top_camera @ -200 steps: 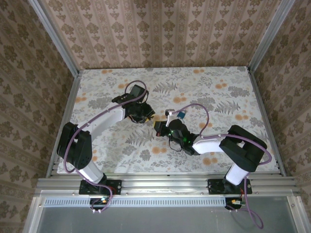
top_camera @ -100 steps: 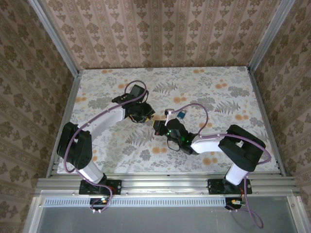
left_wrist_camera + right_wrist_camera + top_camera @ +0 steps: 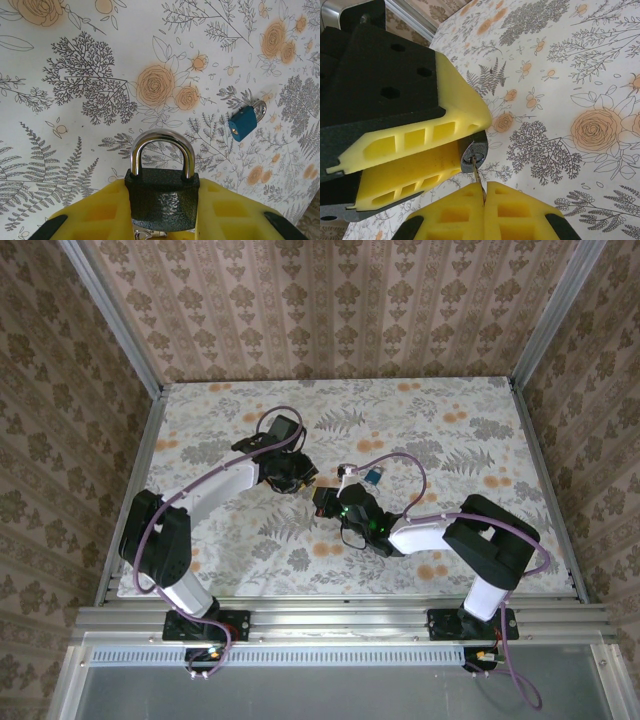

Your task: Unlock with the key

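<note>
Left arm: your left arm [image 3: 215, 485] reached from its base at the near left toward mid-table, bent at the elbow, with the left gripper [image 3: 303, 480] pointed toward the other arm.
Right arm: your right arm [image 3: 430, 530] folded low across the near right of the floral table cover [image 3: 75, 60], and the right gripper [image 3: 326, 499] faced the left one almost nose to nose.
Left tool: its yellow fingers were clamped narrowly on the body of a black padlock [image 3: 162, 192], with the silver shackle closed and standing clear of the fingertips.
Right tool: its yellow fingers were pressed together on the key [image 3: 478, 176], with the head hidden between them.
Key: the thin metal blade ran from the right fingertips up to the keyway in the black padlock's underside. How deep it sat, you could not tell.
Lettering: the black padlock's face showed a pebbled finish, too blurred to tell any stamp.
Count: two arms, two padlocks and one key. The blue padlock [image 3: 243, 123] lay flat on the cover, apart from both grippers.
</note>
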You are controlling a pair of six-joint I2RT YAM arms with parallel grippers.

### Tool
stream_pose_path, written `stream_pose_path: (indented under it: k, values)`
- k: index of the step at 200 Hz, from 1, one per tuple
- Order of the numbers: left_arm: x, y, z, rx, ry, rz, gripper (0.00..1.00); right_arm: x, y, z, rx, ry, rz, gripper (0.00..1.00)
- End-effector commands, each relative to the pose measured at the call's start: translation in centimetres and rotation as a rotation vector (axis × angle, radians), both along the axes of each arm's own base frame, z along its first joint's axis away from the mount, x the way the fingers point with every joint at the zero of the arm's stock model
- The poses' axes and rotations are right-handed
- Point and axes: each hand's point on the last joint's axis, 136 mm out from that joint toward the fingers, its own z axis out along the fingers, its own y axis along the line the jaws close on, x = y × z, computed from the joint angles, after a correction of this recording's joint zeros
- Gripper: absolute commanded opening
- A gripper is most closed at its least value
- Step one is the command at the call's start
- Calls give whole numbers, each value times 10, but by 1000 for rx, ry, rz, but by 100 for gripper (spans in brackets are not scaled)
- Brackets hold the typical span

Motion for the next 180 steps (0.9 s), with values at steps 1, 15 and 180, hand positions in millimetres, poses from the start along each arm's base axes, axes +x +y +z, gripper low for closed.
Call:
stream_pose_path:
  k: [1, 15, 180]
  values:
    - [-10, -16, 9, -61, 24, -42, 24, 4, -1, -4, 12, 21, -23, 0]
    - [-11, -17, 8, -62, 26, -47, 24, 4, -1, -3, 23, 19, -14, 0]
    - [-18, -18, 9, -30, 28, -96, 23, 7, -9, -5, 13, 39, 28, 6]
